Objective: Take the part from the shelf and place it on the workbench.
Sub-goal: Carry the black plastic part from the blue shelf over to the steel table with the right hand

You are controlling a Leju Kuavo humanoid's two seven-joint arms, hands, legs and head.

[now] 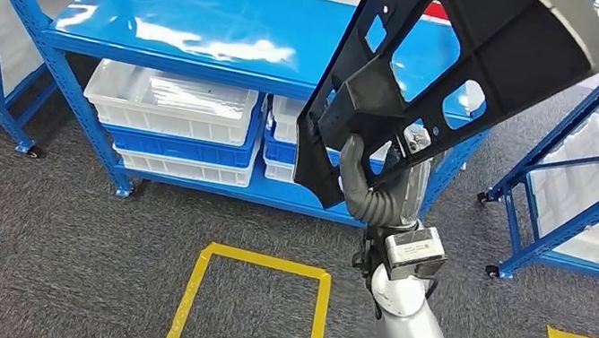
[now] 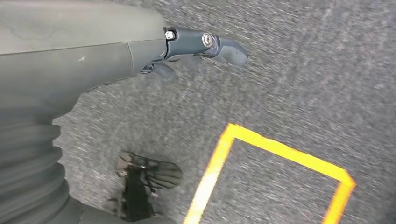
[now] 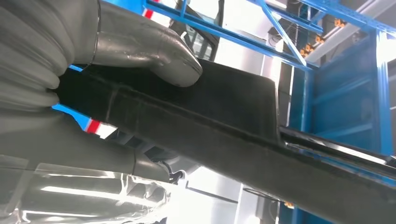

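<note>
**Inspector:** The right hand (image 1: 376, 177) is gripping the part (image 1: 439, 64), a large black plastic panel with cut-out openings, at its lower end. The thumb (image 3: 159, 56) is pressing on one face in the right wrist view, with the other fingers wrapping the opposite side, so the panel is being clamped through its thickness.

**Supervisor:** Where is the part sitting relative to the shelf?

**Inspector:** It is being carried in the air, tilted, its upper end rising toward the top of the head view. It is hanging in front of the blue shelf (image 1: 209, 28), clear of the top deck and touching nothing else. The white bins (image 1: 170, 103) are resting on the lower level beneath.

**Supervisor:** Why hold it low like that?

**Inspector:** I am judging that the lower end offers a rib to close on, and that keeping the panel raised is guarding it from the shelf posts and the floor.

**Supervisor:** And the left hand (image 2: 205, 46)?

**Inspector:** It is hanging over the grey carpet near the yellow floor marking (image 2: 280, 149), carrying nothing. Its fingers are spread, not curled.

**Supervisor:** Progress?

**Inspector:** Pick-up appears complete. I am seeing no workbench here, so the placing is not yet done.
</note>
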